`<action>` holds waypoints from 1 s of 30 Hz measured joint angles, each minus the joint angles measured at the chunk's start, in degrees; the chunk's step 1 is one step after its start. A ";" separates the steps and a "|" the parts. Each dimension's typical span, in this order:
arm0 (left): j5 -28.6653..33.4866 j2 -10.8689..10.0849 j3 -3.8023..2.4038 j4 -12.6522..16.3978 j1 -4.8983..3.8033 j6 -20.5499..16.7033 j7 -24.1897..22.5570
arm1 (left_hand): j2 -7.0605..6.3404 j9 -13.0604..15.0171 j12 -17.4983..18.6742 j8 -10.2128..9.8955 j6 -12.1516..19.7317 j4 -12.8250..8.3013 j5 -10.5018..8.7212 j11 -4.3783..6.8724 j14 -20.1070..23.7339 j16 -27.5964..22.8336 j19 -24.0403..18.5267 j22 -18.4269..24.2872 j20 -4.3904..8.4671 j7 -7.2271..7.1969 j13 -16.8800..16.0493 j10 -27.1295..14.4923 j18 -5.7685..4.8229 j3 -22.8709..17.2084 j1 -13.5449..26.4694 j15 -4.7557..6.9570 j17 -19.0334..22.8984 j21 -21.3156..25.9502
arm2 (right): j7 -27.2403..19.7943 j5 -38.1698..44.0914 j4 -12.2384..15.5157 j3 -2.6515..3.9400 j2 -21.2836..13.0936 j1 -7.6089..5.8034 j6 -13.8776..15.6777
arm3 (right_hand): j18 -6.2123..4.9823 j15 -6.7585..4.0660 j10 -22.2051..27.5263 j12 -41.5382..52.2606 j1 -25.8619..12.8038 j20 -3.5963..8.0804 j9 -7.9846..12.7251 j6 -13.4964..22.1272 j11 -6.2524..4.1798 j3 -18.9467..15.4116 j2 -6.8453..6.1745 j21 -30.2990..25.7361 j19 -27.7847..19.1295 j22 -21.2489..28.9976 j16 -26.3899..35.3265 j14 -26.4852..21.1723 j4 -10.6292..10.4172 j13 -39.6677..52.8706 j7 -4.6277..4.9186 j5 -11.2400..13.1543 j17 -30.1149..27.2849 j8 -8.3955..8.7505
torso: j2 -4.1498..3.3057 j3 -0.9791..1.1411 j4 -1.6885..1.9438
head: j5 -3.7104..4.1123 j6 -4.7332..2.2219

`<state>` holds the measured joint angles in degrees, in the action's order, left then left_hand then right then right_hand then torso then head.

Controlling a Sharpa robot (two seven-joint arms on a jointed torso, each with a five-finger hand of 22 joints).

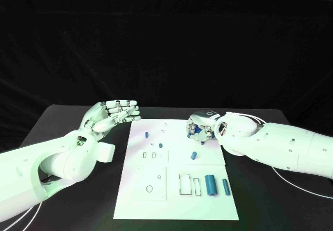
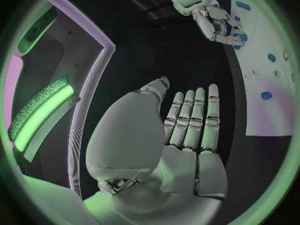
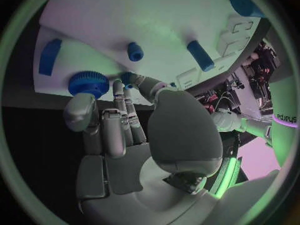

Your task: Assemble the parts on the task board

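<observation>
The white task board (image 1: pixel 173 202) lies in the middle of the table. My right hand (image 1: pixel 201 127) reaches down onto its far right part. There the thumb and fingertips (image 3: pixel 119 87) close round a small blue part (image 3: pixel 128 77), right beside a knurled blue wheel (image 3: pixel 89 82). My left hand (image 1: pixel 111 115) hovers off the board's far left corner, fingers straight, holding nothing; the same hand (image 2: pixel 187 130) is bare in the left wrist view. Loose on the board are a blue peg (image 1: pixel 149 135), a short cylinder (image 1: pixel 194 155), a thick cylinder (image 1: pixel 210 183) and a thin one (image 1: pixel 226 186).
Rectangular slots (image 1: pixel 186 184) and a round hole (image 1: pixel 149 188) mark the near half of the board. A flat blue block (image 3: pixel 50 56) and another peg (image 3: pixel 135 51) lie near my right hand. Black table runs along both sides of the board.
</observation>
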<state>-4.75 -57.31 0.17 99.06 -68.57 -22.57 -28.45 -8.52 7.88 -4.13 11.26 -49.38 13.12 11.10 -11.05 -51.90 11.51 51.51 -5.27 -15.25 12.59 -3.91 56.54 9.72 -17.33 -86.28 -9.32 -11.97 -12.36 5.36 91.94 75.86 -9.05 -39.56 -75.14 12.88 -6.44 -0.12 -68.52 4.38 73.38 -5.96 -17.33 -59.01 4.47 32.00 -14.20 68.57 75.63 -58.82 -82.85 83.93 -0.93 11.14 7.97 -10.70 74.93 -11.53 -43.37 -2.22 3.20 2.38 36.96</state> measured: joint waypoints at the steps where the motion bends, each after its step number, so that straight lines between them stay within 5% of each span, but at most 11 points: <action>1: 0.00 0.00 0.00 -0.01 0.00 0.02 0.02 | 0.00 0.00 0.00 0.00 0.00 0.00 0.00 0.00 0.00 0.00 0.00 0.00 0.00 0.00 0.00 0.00 0.00 0.00 0.00 0.00 0.00 0.00 | 0.02 0.02 -0.01 0.00 0.04 0.04 -0.02 | 0.00 0.00 -0.18 0.00 -0.04 0.00 -0.13 -0.18 -0.18 0.18 0.15 0.00 0.00 -0.11 -0.16 0.00 -0.18 0.05 -0.01 -0.17 0.00 -0.04 | -0.02 0.00 0.01 | 0.00 0.00; 16: -0.03 0.00 0.00 -0.13 -0.02 0.28 0.29 | 0.00 -0.01 -0.01 0.00 0.00 0.09 0.00 0.00 0.00 0.00 0.11 0.00 0.11 0.00 0.00 0.00 0.00 -0.09 0.00 0.00 -0.01 0.00 | 0.25 0.05 -0.03 0.05 0.34 0.03 1.08 | -0.03 -0.42 -2.84 0.55 1.05 0.72 -2.77 -2.94 -1.19 2.48 2.23 2.31 0.73 -3.45 -1.15 0.00 0.21 0.76 -1.14 0.66 -0.01 -2.25 | -0.29 -0.03 -0.03 | -0.03 -0.15; 30: -0.04 0.05 0.00 -0.52 -0.05 0.53 0.60 | 0.00 -0.01 -0.01 0.00 0.00 0.00 0.00 0.00 0.00 0.00 0.20 0.00 0.21 0.00 0.00 0.00 0.00 -0.32 0.00 0.00 -0.10 0.00 | 2.63 0.12 0.69 0.21 2.46 -0.45 6.11 | -0.05 -0.42 -3.04 0.56 0.81 0.72 -3.41 -2.95 -0.99 2.89 2.91 2.54 0.72 -4.00 -1.42 0.00 0.15 0.90 -1.15 0.99 -0.02 -2.45 | -0.41 -0.07 0.03 | -0.24 -0.80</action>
<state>-4.79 -57.26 0.17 98.54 -68.62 -22.04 -27.85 -8.51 7.86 -4.14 11.26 -49.38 13.12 11.10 -11.05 -51.90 11.51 51.71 -5.28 -15.04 12.59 -3.91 56.54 9.71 -17.65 -86.29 -9.32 -12.07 -12.36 7.99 92.06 76.55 -8.84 -37.09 -75.58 19.00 -6.49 -0.54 -71.55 4.94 74.19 -5.23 -20.74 -61.96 3.48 34.89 -11.29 71.11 76.35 -62.82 -84.27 83.92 -0.78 12.04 6.82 -9.72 74.91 -13.98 -43.78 -2.29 3.22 2.14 36.16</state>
